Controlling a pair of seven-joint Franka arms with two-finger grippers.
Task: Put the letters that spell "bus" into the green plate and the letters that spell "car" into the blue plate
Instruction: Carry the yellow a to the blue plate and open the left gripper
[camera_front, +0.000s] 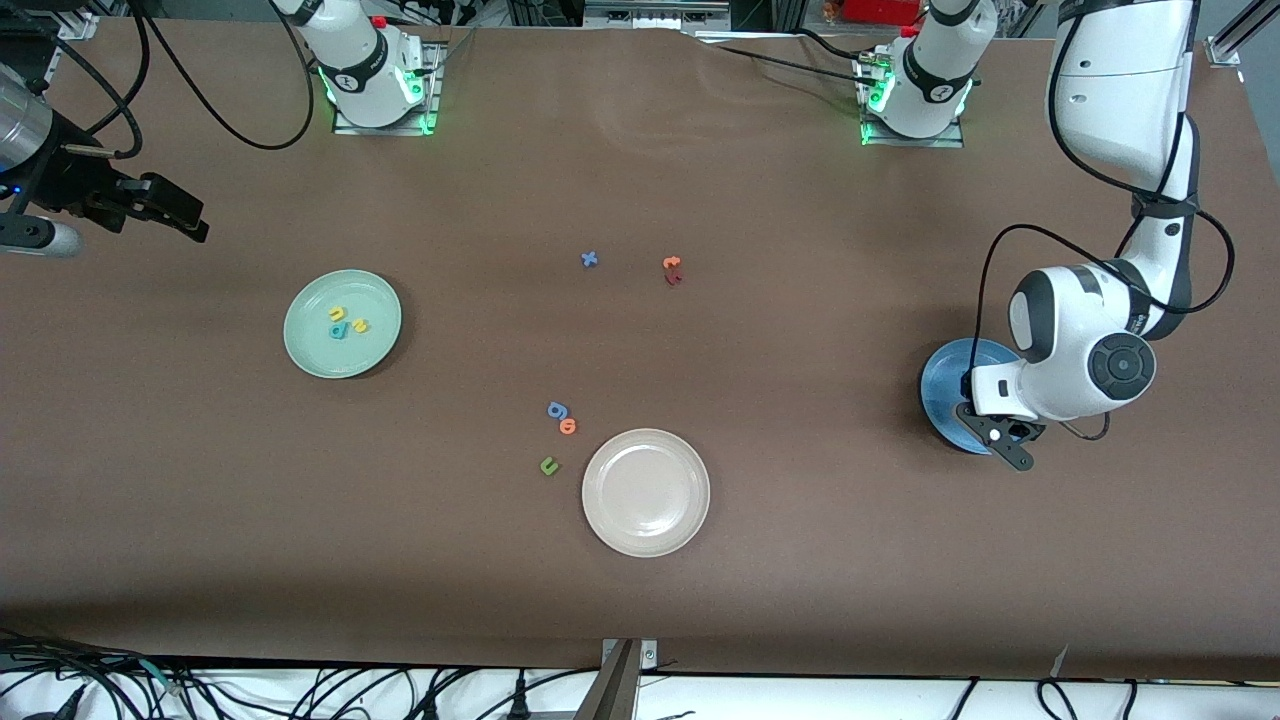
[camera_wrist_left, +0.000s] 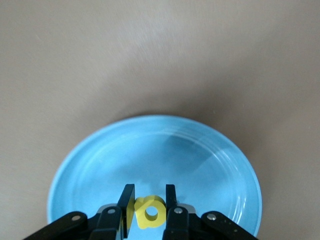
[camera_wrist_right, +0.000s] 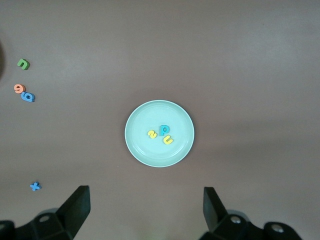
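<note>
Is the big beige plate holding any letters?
No, the beige plate is bare; the nearest letter, a green u, lies on the table beside it.

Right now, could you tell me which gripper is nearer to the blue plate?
Left. The left gripper hangs over the blue plate; the right gripper waits at the right arm's end.

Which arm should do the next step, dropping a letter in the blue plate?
Left. Its gripper already pinches the yellow letter over the blue plate; the right gripper waits open.
</note>
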